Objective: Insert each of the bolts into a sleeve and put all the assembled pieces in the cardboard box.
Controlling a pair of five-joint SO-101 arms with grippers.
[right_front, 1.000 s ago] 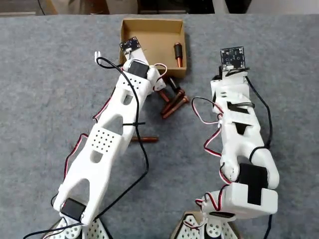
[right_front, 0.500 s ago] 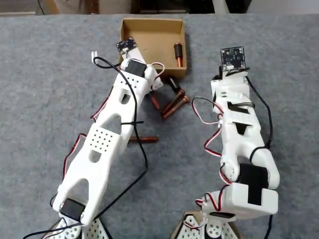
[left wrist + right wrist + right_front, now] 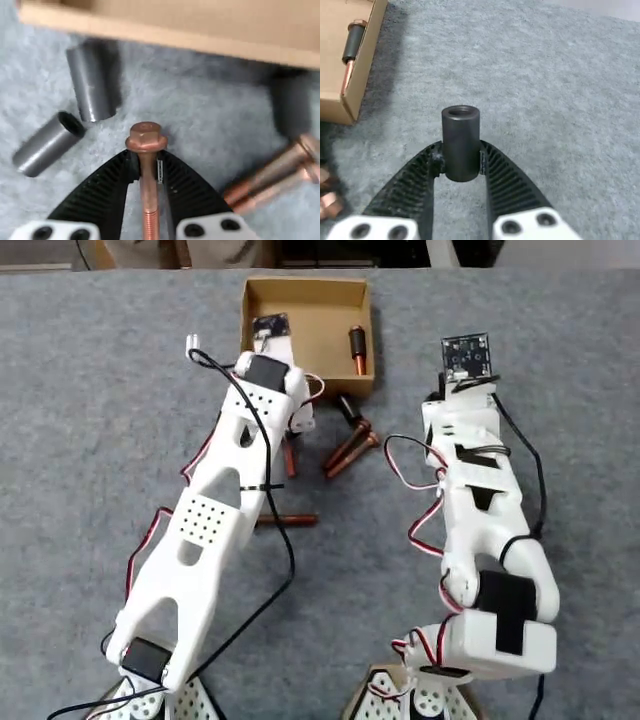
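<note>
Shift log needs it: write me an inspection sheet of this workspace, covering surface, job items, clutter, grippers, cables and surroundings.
Surface: grey carpeted table.
Job's things: cardboard box holds one assembled piece; loose bolts and a sleeve lie just outside it; lone bolt beside the left arm; two spare sleeves near the box wall.
Clutter: nothing seen.
Grippers: left gripper shut on held bolt; right gripper shut on held sleeve.
Cables: black cable along the left arm; red and white wires on the right arm.
Surroundings: dark shapes past the far edge, unclear.
</note>
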